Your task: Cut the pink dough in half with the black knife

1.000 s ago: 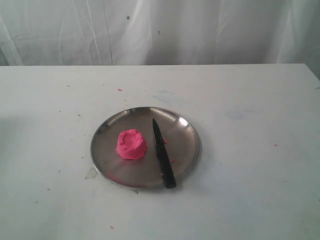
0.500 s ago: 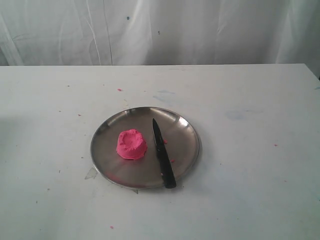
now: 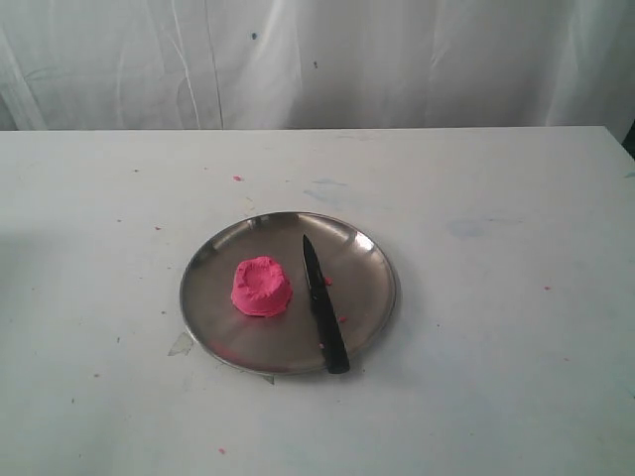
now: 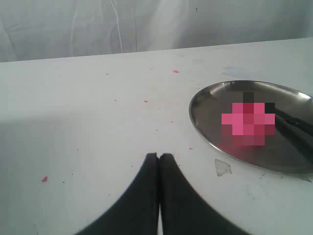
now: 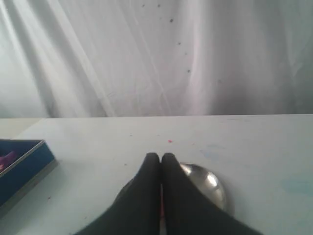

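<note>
The pink dough [image 3: 261,287] is one dimpled mound on the left half of a round steel plate [image 3: 362,254] in the exterior view. To its right the black knife [image 3: 323,304] lies flat on the plate, tip pointing away and handle over the near rim. Neither arm shows in that view. In the left wrist view my left gripper [image 4: 159,155] is shut and empty above bare table, with the plate [image 4: 205,117] and the pink dough [image 4: 248,121] off to one side. My right gripper [image 5: 160,156] is shut too, and its fingers hide most of the plate [image 5: 211,185].
Tiny pink crumbs [image 3: 237,178] dot the white table [image 3: 496,327]. A white curtain [image 3: 397,59] hangs behind it. A blue box [image 5: 22,169] sits at the table's side in the right wrist view. A small chip [image 4: 222,167] lies by the plate's rim.
</note>
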`<state>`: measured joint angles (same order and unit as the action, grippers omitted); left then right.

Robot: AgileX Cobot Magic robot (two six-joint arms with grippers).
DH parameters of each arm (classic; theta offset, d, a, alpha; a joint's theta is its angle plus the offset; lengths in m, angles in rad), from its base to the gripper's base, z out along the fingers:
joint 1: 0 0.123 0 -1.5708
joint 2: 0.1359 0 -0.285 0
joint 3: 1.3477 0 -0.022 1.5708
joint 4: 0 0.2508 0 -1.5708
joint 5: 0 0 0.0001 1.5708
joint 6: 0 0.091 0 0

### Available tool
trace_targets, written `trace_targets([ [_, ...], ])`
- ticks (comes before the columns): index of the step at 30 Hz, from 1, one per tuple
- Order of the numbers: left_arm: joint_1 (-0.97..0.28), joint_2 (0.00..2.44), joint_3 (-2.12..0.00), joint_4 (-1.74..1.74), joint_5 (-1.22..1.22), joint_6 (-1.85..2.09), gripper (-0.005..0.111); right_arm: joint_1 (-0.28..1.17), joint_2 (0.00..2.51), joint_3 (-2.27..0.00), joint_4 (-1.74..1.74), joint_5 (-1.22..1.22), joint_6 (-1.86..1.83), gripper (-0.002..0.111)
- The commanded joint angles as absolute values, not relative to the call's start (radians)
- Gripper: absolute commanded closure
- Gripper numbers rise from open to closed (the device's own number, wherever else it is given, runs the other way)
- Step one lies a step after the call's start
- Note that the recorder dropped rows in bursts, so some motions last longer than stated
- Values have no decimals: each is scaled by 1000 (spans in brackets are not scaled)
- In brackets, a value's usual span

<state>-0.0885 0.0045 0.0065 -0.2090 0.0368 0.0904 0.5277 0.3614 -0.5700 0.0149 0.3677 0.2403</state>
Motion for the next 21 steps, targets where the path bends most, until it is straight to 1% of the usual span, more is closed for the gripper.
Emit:
trace_targets([
  [1, -94, 0, 0, -207, 32, 85, 107, 531, 407, -535, 397, 347, -192, 108],
  [6, -94, 0, 0, -207, 32, 85, 107, 531, 496, -504, 688, 414, -518, 108],
  [11, -94, 0, 0, -207, 32, 85, 107, 531, 624, -498, 940, 524, -722, 108],
  [14, -94, 0, 0, -207, 32, 85, 107, 531, 669, -498, 979, 537, -789, 108],
  [21, -94, 0, 0, -207, 32, 85, 107, 531, 686, -498, 967, 489, -809, 108],
])
